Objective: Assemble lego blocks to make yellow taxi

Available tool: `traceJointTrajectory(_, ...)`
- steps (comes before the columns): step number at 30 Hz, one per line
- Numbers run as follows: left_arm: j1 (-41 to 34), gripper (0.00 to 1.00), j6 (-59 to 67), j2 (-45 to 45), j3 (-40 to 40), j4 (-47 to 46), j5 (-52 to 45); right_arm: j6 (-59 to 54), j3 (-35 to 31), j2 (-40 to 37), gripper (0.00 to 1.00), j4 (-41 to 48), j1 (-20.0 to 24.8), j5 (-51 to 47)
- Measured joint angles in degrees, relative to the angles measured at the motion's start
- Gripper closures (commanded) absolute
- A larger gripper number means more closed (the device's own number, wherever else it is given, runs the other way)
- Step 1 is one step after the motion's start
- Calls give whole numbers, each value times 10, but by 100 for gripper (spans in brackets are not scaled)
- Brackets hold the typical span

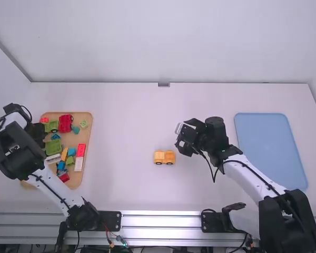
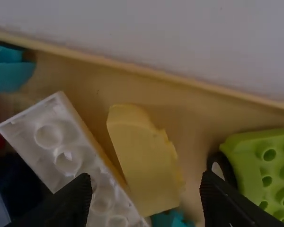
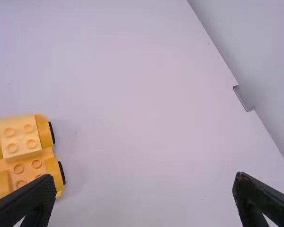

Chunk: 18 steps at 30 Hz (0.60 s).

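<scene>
My left pincer (image 1: 38, 135) hangs with its fingers spread over the wooden tray (image 1: 86, 158), its wrist view showing one curved yellow block (image 2: 144, 161) near the rim, beside one white brick (image 2: 68, 158). Broad white table (image 1: 121, 153) separates that tray from one yellow toy car (image 1: 165, 157), four studs atop its raised block in the right wrist view; just right of it my right pincer (image 1: 182, 144) holds its fingers wide apart, with room before one blue board (image 1: 268, 150).

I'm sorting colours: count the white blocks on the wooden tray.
2 in sight: a white block beside a yellow block, another near the tray's right edge. The left arm may hide more.
</scene>
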State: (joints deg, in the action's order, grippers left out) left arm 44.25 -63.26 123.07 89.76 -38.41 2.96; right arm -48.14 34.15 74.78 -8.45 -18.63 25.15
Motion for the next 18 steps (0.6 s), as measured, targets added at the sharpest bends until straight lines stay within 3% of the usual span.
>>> traceJointTrajectory(8, 0, 37, 0, 0, 41, -9, -1, 0, 0, 0, 2, 0, 0, 0)
traceJointTrajectory(18, 0, 41, 0, 0, 30, 6, 18, 0, 0, 0, 1, -1, 0, 0)
